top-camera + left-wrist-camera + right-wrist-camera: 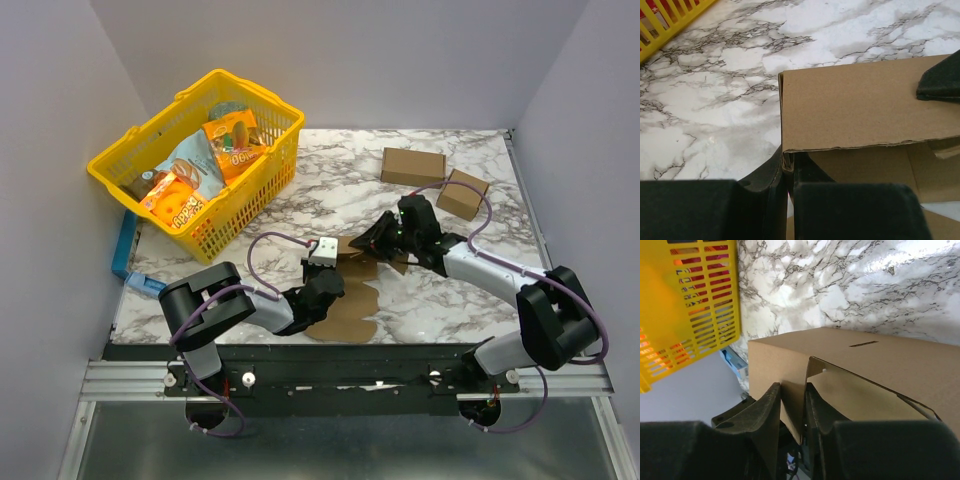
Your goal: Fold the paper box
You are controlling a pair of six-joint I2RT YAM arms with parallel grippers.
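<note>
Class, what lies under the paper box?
The marble table shows all around the paper box; the stretch directly beneath its flat flaps is covered by the cardboard.

left black two-finger gripper (325, 287): arm low, reaching inward, pinching brown cardboard paper box (350, 312) | right black two-finger gripper (385, 240): arm extended leftward, pinching same

Left pincer (328, 283) and right pincer (379, 243) touch paper box (350, 315).

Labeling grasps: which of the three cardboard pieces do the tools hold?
The half-folded paper box, pinched by left tool and right tool; the long cuboid and squarish cuboid sit closed, untouched, farther back.
</note>
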